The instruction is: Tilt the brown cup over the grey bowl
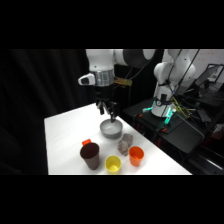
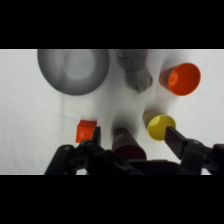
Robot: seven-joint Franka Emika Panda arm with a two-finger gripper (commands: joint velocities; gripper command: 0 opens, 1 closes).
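Note:
The brown cup (image 1: pixel 90 155) stands upright near the table's front edge, a tall dark tumbler. The grey bowl (image 1: pixel 111 129) sits behind it, toward the table's middle. My gripper (image 1: pixel 108 111) hangs in the air high above the brown cup, well apart from the bowl. In the wrist view the bowl (image 2: pixel 73 70) lies at the top left and the brown cup (image 2: pixel 127 145) shows low down, between my two fingers. The gripper (image 2: pixel 135 137) is open and holds nothing.
A yellow cup (image 1: pixel 113 164) and an orange cup (image 1: pixel 136 156) stand to the right of the brown cup. A lumpy grey-pink object (image 1: pixel 124 144) lies between bowl and orange cup. A small orange block (image 1: pixel 86 143) sits just behind the brown cup.

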